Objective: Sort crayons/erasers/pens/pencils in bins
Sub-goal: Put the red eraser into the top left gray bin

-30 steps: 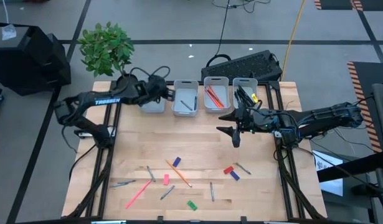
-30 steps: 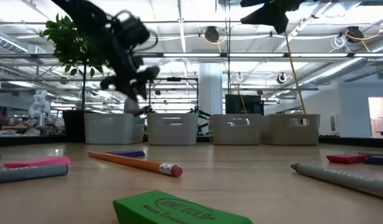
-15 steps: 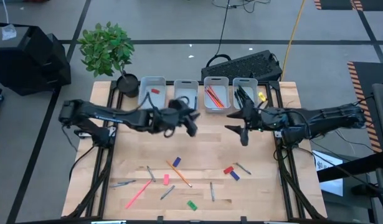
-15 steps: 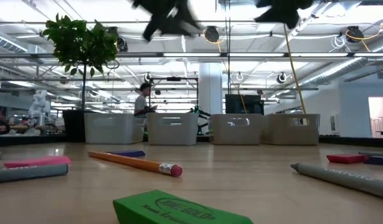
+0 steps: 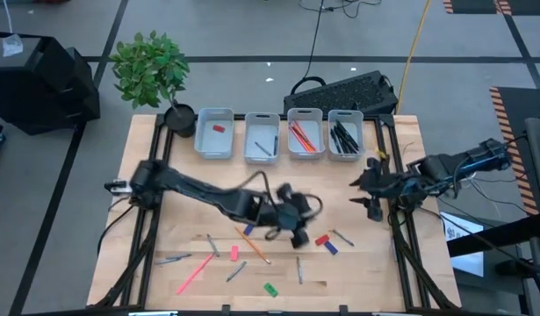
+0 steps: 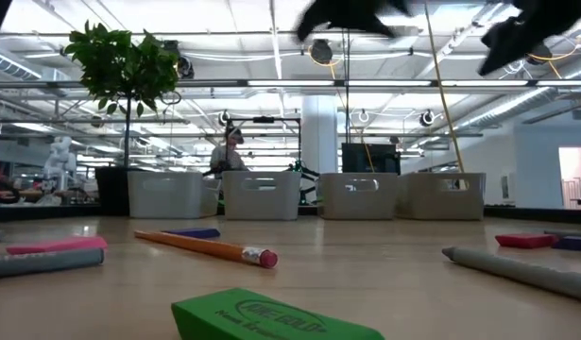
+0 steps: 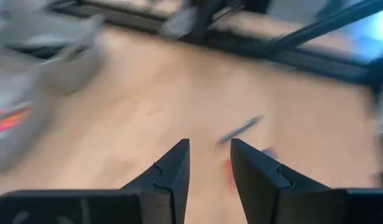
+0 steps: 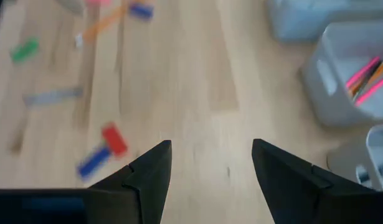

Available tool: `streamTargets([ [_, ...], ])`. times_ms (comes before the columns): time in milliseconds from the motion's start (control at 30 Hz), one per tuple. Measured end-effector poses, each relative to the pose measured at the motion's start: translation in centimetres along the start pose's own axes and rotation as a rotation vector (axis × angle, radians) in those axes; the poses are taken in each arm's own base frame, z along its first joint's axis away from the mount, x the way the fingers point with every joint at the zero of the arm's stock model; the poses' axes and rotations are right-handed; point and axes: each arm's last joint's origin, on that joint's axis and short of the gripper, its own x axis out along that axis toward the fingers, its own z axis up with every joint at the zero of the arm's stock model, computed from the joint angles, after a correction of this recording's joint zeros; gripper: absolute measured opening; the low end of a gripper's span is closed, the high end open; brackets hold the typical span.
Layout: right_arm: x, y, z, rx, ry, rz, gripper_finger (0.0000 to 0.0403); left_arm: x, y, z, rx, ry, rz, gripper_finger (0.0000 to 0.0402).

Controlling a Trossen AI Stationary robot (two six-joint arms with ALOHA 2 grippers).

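Observation:
My left gripper (image 5: 298, 235) hangs open over the table's near middle, just left of a red eraser (image 5: 321, 239) and a blue eraser (image 5: 330, 248) that lie flat on the wood. In the left wrist view the red eraser (image 7: 229, 172) shows just beyond the fingers. My right gripper (image 5: 368, 195) is open above the table near its right edge, with nothing between its fingers. Four bins (image 5: 262, 136) stand in a row at the far edge. A red eraser (image 5: 219, 128) lies in the leftmost bin (image 5: 204, 140).
Loose on the near half lie an orange pencil (image 5: 252, 243), a blue eraser (image 5: 249, 228), a pink eraser (image 5: 234, 254), a green eraser (image 5: 270, 289), a pink stick (image 5: 193, 275) and several grey sticks (image 5: 298, 269). A potted plant (image 5: 151, 70) stands at the far left corner.
My left gripper has swung from over the leftmost bin toward the table's near and right edges, ending beside the red and blue erasers. A red eraser now shows in that bin. My right gripper has drawn back toward the right edge.

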Motion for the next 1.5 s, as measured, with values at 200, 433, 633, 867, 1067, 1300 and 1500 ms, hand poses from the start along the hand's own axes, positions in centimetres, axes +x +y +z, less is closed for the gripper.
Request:
streamTargets([
  [200, -0.1, 0.6, -0.7, -0.065, 0.051, -0.001, 0.0215, 3.7, -4.0, -2.4, 0.017, 0.066, -0.074, 0.0149],
  [433, -0.4, 0.4, -0.8, -0.064, 0.038, 0.007, 0.0215, 8.3, -5.8, -4.1, 0.038, 0.143, -0.083, 0.0218],
  [633, -0.6, 0.4, -0.8, -0.028, 0.024, 0.01, 0.0215, 11.7, -6.1, -7.0, 0.04, 0.192, -0.051, 0.0236],
  [867, -0.4, 0.5, -0.7, 0.014, 0.027, 0.01, 0.0215, 13.7, -4.7, -9.6, 0.04, 0.267, 0.075, 0.0237],
  [1067, -0.3, 0.5, -0.7, 0.04, 0.027, 0.01, 0.0215, 15.0, -4.0, -10.2, -0.022, 0.27, 0.065, 0.0237],
  [1300, -0.3, 0.5, -0.6, 0.034, 0.026, 0.007, 0.0215, 15.0, -4.3, -11.0, 0.017, 0.295, 0.08, 0.0207],
  [1500, -0.3, 0.5, -0.6, 0.032, 0.025, 0.005, 0.0215, 14.6, -4.9, -11.8, 0.048, 0.32, 0.105, 0.0116],
])
